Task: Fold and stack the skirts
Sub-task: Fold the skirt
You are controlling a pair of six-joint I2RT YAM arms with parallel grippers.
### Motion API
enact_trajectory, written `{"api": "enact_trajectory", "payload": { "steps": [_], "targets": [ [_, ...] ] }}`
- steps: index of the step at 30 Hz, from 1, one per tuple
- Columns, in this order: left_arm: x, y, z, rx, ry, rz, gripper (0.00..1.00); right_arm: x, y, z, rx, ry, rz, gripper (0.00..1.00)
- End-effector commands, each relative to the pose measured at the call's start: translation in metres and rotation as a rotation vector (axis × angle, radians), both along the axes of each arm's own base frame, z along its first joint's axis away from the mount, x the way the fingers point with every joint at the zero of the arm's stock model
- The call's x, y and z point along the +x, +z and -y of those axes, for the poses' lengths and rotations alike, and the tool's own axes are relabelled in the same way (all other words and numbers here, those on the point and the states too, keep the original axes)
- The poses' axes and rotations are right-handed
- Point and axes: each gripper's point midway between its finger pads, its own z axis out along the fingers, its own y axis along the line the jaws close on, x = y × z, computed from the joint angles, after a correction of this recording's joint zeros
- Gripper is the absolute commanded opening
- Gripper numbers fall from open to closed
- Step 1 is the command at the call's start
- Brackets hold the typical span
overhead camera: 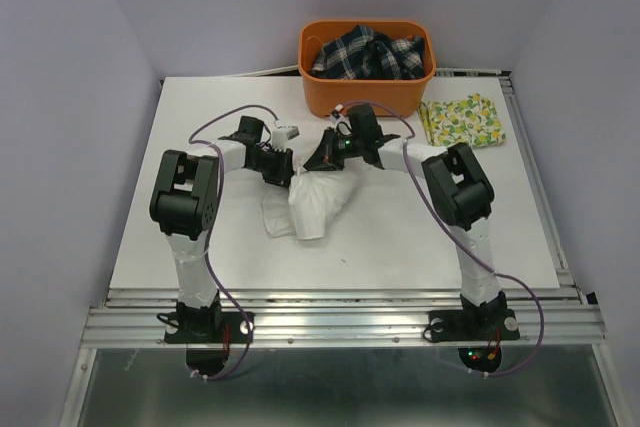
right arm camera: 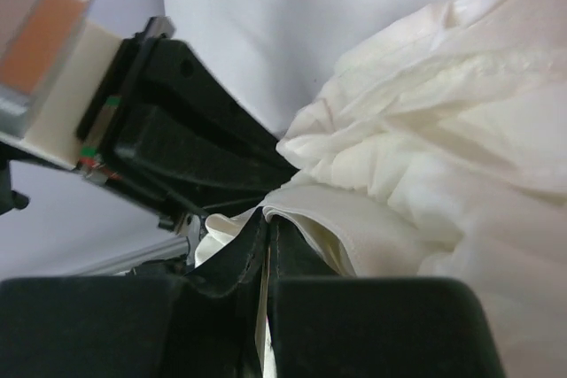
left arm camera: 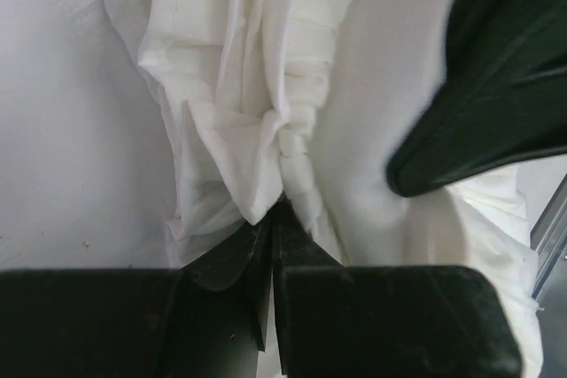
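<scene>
The plain white crinkly skirt [overhead camera: 310, 203] hangs bunched between both grippers over the middle of the table, its lower end on the surface. My left gripper [overhead camera: 278, 165] is shut on its upper edge; the left wrist view shows the cloth [left arm camera: 257, 130] pinched at the fingertips [left arm camera: 273, 210]. My right gripper [overhead camera: 328, 157] is shut on the same edge close beside it; the right wrist view shows a folded hem [right arm camera: 354, 227] clamped at its tips [right arm camera: 267, 217]. The lemon-print skirt [overhead camera: 462, 120] lies folded flat at the far right.
An orange basket [overhead camera: 366, 97] with a dark plaid garment [overhead camera: 365, 55] stands at the table's back edge, just behind the grippers. The table's right rail [overhead camera: 535, 177] runs beside the lemon-print skirt.
</scene>
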Motion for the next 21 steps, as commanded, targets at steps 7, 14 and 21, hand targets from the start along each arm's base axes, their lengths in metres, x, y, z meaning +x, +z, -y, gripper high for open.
{"api": "enact_trajectory", "payload": {
  "steps": [7,14,21],
  "targets": [
    [-0.009,-0.02,-0.015,0.058,0.009,-0.032,0.18,0.013,-0.059,-0.019,-0.048,0.021,0.048,0.01],
    [0.017,0.041,-0.061,0.056,0.155,0.091,0.3,-0.005,-0.098,-0.009,-0.093,0.034,-0.022,0.44],
    [0.023,0.09,-0.087,0.047,0.174,0.217,0.3,-0.004,-0.082,-0.013,-0.053,0.042,-0.01,0.66]
  ]
}}
